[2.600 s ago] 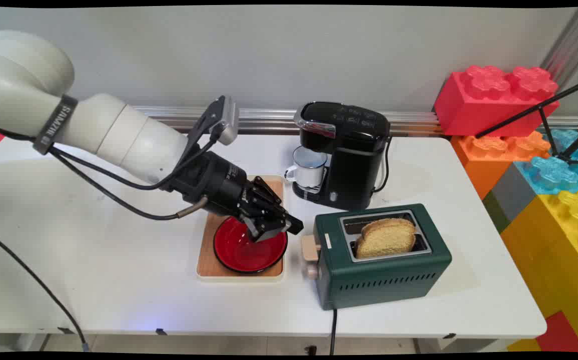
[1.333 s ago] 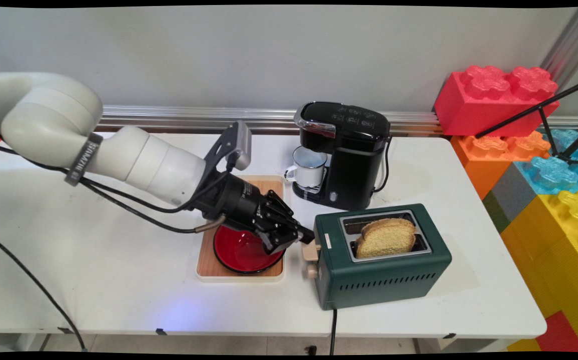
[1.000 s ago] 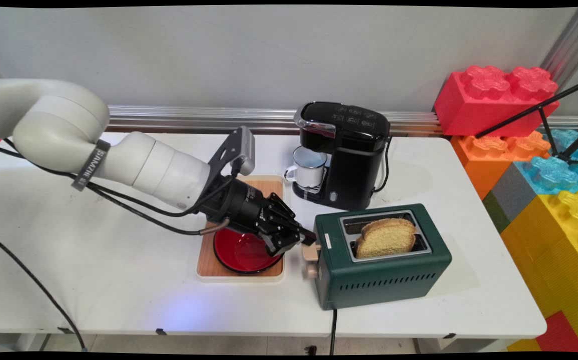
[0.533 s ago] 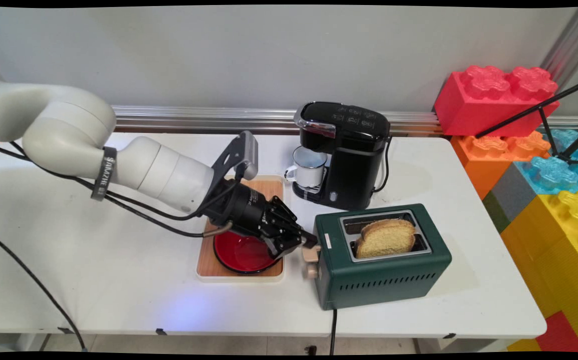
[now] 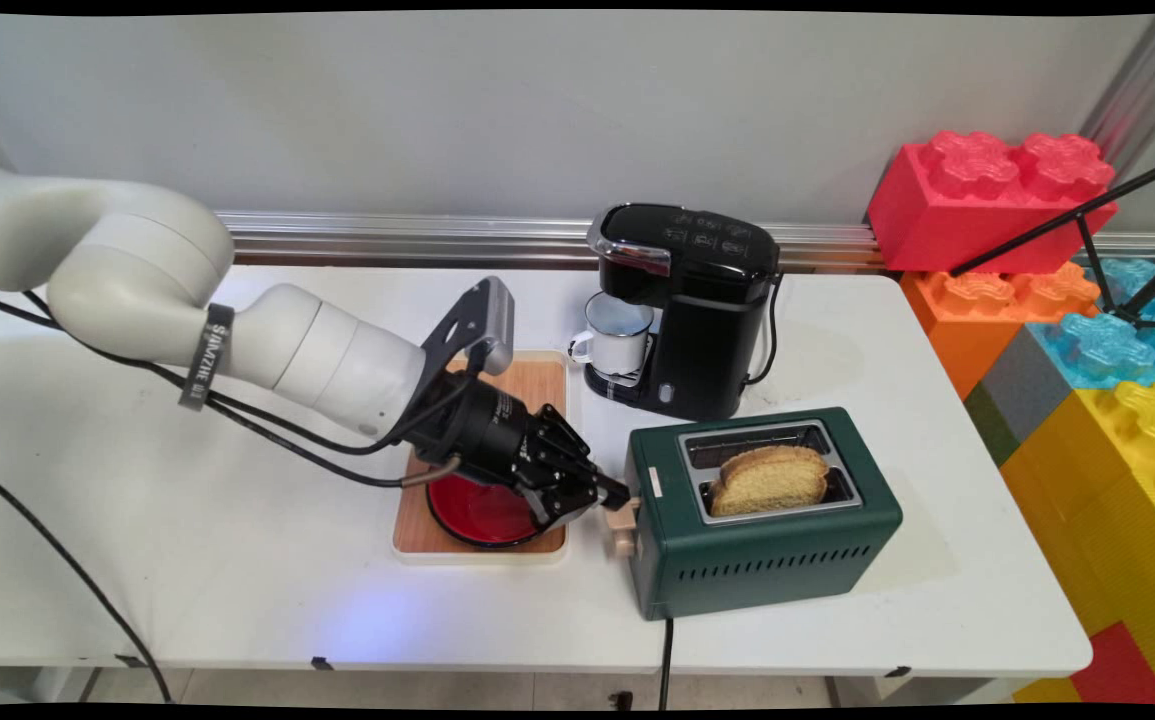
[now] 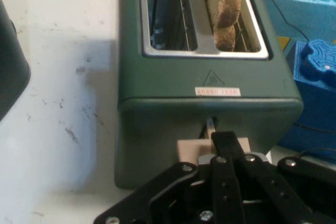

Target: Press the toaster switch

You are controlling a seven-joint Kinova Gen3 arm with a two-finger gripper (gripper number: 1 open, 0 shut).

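Observation:
My gripper (image 5: 615,493) is shut, and its tip presses on the beige lever (image 5: 623,518) at the left end of the green toaster (image 5: 767,560). In the hand view the joined fingers (image 6: 224,139) rest on top of the lever (image 6: 190,148), below the toaster's end wall (image 6: 210,108). A slice of toast (image 5: 769,478) sits low in the nearer slot, and the other slot holds nothing. In the hand view the toast (image 6: 227,9) stands in the right-hand slot.
A red bowl (image 5: 482,515) on a wooden tray (image 5: 537,385) lies under my wrist. Behind the toaster stands a black coffee machine (image 5: 697,300) with a white mug (image 5: 619,335) under its spout. Large coloured blocks (image 5: 997,190) and a black tripod flank the table's right edge.
The gripper moved right from over the bowl to the toaster's lever and pushed it down. The toast has sunk lower into its slot.

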